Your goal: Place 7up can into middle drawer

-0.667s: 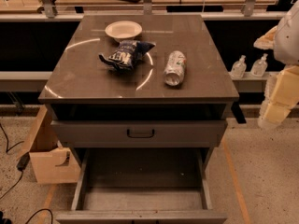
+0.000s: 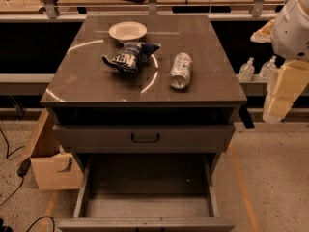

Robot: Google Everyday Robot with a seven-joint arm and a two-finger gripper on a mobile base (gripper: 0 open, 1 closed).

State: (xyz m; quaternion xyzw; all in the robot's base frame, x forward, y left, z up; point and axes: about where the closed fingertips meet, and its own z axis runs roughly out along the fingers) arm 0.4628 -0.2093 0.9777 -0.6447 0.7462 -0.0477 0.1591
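The 7up can [image 2: 181, 70] lies on its side on the right half of the dark cabinet top [image 2: 87, 81], pale silver and green. The middle drawer [image 2: 145, 207] is pulled out below, wide and shallow, with a bare grey floor and nothing in it. My gripper [image 2: 273, 112] hangs at the right edge of the view, beside the cabinet's right side. Its cream-coloured end points down, well to the right of the can and touching nothing.
A white bowl [image 2: 127, 31] and a dark blue chip bag [image 2: 129, 57] sit on the cabinet top, left of the can. A shut grey drawer front with a black loop handle [image 2: 145, 138] is above the open drawer. A cardboard box [image 2: 48, 163] stands at the left, small bottles [image 2: 247, 69] at the right.
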